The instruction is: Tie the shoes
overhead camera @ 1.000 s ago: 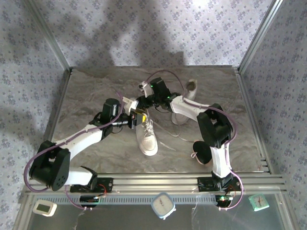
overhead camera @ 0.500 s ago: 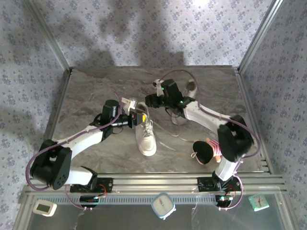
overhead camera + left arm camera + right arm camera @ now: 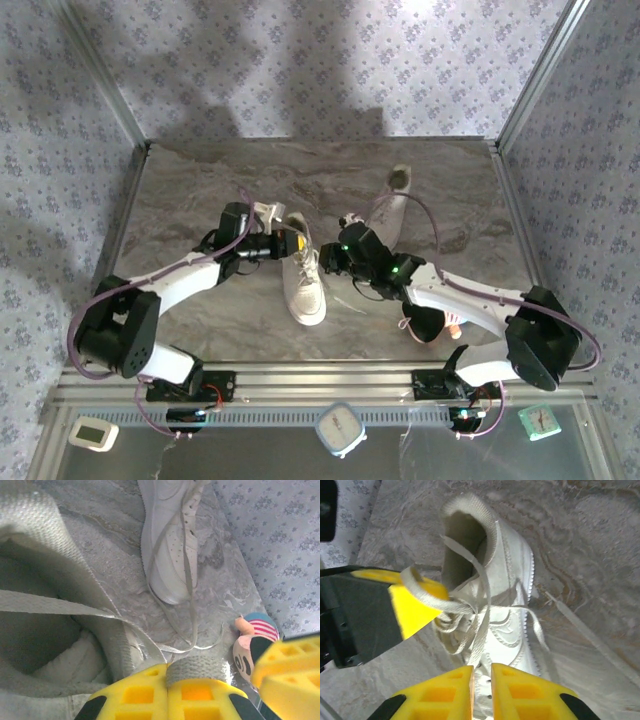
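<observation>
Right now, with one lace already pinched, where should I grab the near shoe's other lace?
Best bet: take the free strand where it drapes over the near shoe's right side, below the crossing. Come from the right, jaws across its flat width. It appears to hang clear of the upper there, away from the left gripper.

No legible text, brand or number; clock faces [image 3: 340, 428] too small to read.

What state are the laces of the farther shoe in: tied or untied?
Untied: the laces of the farther shoe run loose over its toe and trail onto the table; no bow is visible.
</observation>
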`<state>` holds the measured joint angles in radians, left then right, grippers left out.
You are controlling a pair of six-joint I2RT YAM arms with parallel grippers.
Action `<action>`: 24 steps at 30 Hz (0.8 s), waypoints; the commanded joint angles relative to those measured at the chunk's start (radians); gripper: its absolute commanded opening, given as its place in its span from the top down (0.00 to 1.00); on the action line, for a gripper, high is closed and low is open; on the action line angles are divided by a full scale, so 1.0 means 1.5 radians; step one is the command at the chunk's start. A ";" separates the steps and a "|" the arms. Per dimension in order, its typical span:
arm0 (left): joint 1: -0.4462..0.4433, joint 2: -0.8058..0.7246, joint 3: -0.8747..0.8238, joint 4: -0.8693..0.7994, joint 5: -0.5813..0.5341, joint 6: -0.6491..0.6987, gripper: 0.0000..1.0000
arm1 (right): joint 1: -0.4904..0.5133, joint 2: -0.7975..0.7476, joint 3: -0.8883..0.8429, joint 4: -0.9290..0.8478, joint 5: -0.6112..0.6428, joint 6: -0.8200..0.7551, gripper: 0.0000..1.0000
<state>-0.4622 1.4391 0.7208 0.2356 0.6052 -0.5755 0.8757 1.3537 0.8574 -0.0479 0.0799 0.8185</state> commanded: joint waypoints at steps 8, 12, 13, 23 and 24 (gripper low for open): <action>0.018 0.012 0.022 0.004 0.028 -0.051 1.00 | 0.025 0.085 0.070 0.015 -0.006 0.045 0.81; 0.021 0.012 0.023 0.004 0.033 -0.051 1.00 | 0.031 0.101 0.084 0.013 -0.012 0.042 0.79; 0.021 0.012 0.022 0.005 0.034 -0.051 1.00 | 0.031 0.104 0.088 0.013 -0.013 0.041 0.78; 0.022 0.013 0.021 0.005 0.036 -0.047 1.00 | 0.032 0.138 0.110 -0.010 -0.014 0.045 0.74; 0.022 0.013 0.021 0.005 0.037 -0.046 1.00 | 0.032 0.141 0.111 -0.011 -0.014 0.045 0.74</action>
<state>-0.4355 1.4551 0.7273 0.2356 0.6392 -0.6415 0.9192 1.5482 0.9932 -0.0353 0.0559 0.8696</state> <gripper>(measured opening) 0.044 0.258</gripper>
